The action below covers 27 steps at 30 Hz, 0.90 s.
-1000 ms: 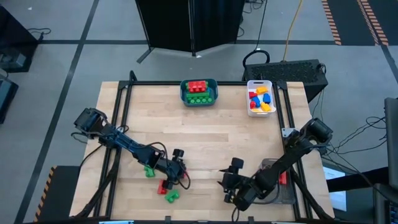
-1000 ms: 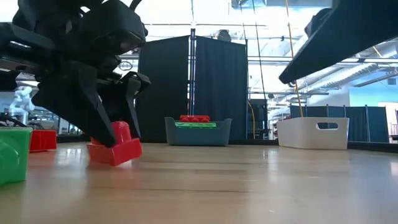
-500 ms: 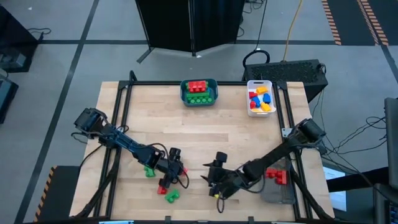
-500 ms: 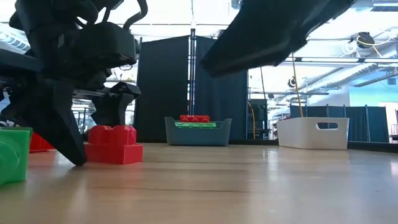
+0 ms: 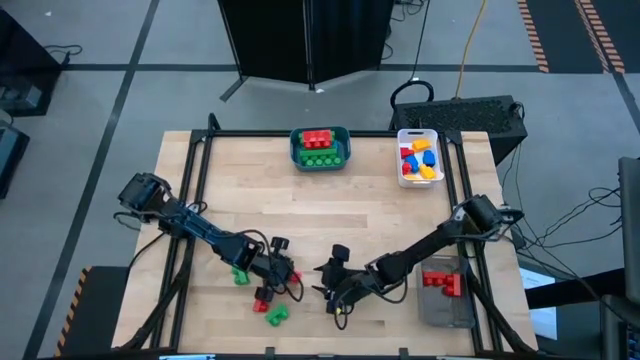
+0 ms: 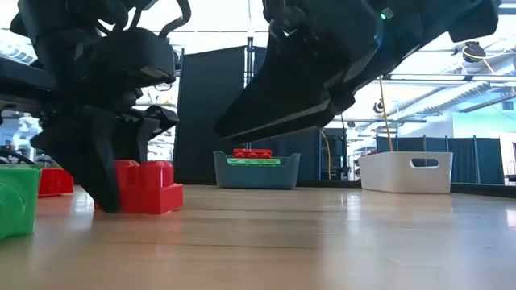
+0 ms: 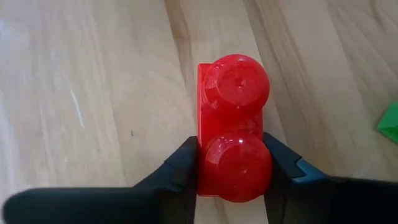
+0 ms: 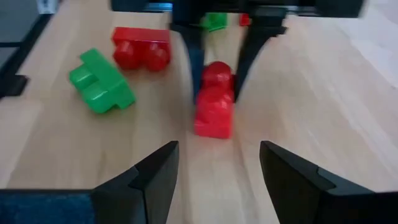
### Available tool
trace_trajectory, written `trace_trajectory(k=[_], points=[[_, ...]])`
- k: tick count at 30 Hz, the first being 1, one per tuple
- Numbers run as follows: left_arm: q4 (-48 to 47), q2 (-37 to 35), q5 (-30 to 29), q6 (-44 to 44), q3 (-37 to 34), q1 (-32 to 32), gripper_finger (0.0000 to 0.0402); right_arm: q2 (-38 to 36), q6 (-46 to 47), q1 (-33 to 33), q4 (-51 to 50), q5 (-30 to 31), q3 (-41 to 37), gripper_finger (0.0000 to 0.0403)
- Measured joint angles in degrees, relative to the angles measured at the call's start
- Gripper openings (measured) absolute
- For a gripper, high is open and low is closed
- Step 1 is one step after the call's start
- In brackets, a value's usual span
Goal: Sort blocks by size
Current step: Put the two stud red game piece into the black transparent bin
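A red two-stud block (image 7: 233,118) lies flat on the wooden table (image 5: 330,215), studs up, with my left gripper (image 5: 285,278) shut on it near the table's front. My right gripper (image 8: 214,177) hangs open just right of it, above the wood, its fingers aimed at that block (image 8: 214,109). Near the left gripper, loose on the table, lie another red block (image 8: 140,46) and a green block (image 8: 102,81). A further green block (image 5: 240,275) sits partly under the left arm. My left gripper pinches the red block's two long sides (image 7: 200,165) between its two fingers, at the stud nearer the wrist. The fingers (image 7: 183,168) slant down from the table's left. The block's underside rests on the table (image 6: 141,197), its far stud end free.
At the far edge, a teal bin (image 5: 320,150) holds red and green blocks; a white bin (image 5: 418,160) holds blue, yellow and red ones. A clear bin (image 5: 445,300) at the front right holds a red block. Bare wood spans the table's middle.
My left gripper has closed on the red block; the block was tipped up on one edge and now lies flat. My right gripper has swung from the clear bin toward the table's left and sunk, and now faces the left gripper.
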Motion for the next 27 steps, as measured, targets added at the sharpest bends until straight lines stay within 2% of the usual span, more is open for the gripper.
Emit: trace_trajectory(k=[6, 12, 22, 27], points=[[5.65, 0.44, -1.31, -1.01, -0.23, 0.09, 0.0091, 0.00, -1.84, -0.02, 3.33, -1.99, 0.00, 0.0210], [10.72, 0.39, -1.59, -1.15, -0.22, 0.04, 0.0102, 0.00, -2.66, -0.05, 3.63, -1.51, 0.00, 0.0216], [16.73, 0.39, -1.70, -2.49, -0.13, 0.04, 0.0100, 0.00, -3.00, -0.20, 3.56, -0.49, 0.00, 0.0288], [21.09, 0.33, -1.69, -2.51, -0.11, 0.04, 0.0100, -0.02, -2.27, -0.22, 3.45, -0.66, 0.00, 0.0299]])
